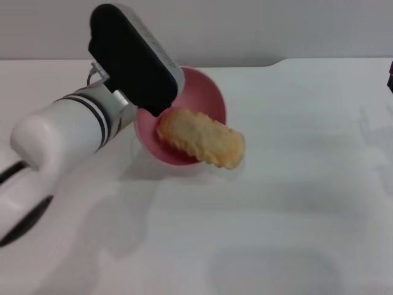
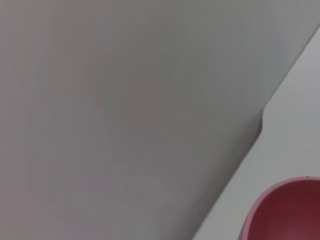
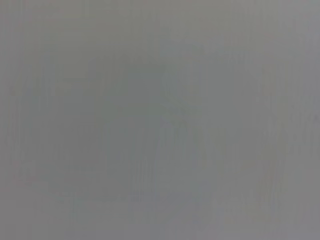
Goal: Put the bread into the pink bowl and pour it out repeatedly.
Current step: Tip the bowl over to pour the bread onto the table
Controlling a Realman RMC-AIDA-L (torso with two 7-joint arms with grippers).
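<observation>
White casing of the left arm (image 1: 55,138) fills the near corner of the head view, reaching forward to the pink bowl (image 1: 206,92), which is tipped steeply on its side with its opening facing the robot's right and toward the camera. Its black wrist housing covers the bowl's near rim, so the left pincer (image 1: 147,107) appears to be holding the bowl there, but its tips are hidden and I cannot tell whether they are spread or pressed together. The bread (image 1: 201,137) lies flat side up across the bowl's lower lip, one end inside against the pink wall, the other hanging out over the white worktop (image 1: 295,203); it looks to be sliding out in mid-pour. To finish this pour well, the tilt probably wants to go a little further and smoothly (a jerk could flick the loaf away across the surface), keeping the lower lip close to the worktop so the bread drops a short way and stays within reach. The left wrist view shows only a curved piece of the bowl's rim (image 2: 280,210) against the worktop. A dark sliver at the far right edge of the head view may be the right arm, parked; its pincer is not visible
</observation>
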